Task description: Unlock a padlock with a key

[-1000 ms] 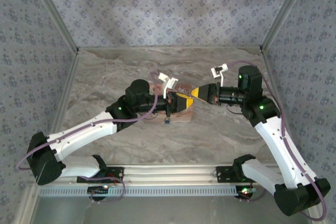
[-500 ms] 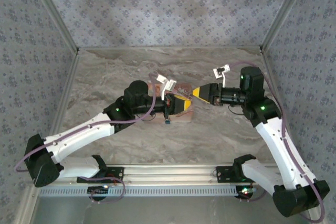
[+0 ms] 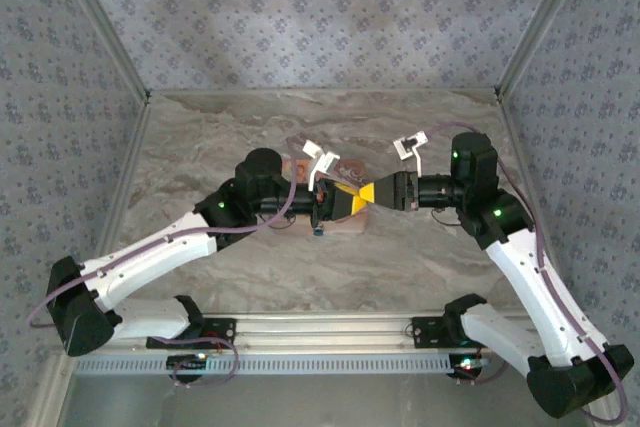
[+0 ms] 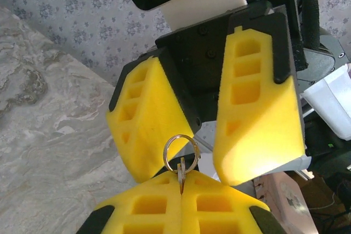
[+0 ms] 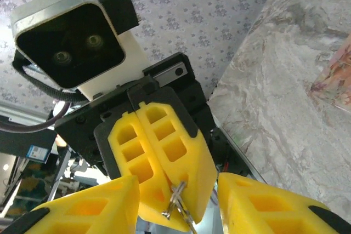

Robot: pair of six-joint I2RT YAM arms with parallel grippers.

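Gleaming silver, the slim key wears 1 round ring.

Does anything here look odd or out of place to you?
Nothing looks spilled or broken. One curiosity: the key is pinched in mid-air by the shut left tool, its ring poking out, while the open right tool straddles it.

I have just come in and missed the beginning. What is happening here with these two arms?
The two arms meet above the middle of the table. The left gripper is shut on a small ringed key. The right gripper is open, its fingers on either side of the key, not gripping it. The pink tin lies below, untouched.
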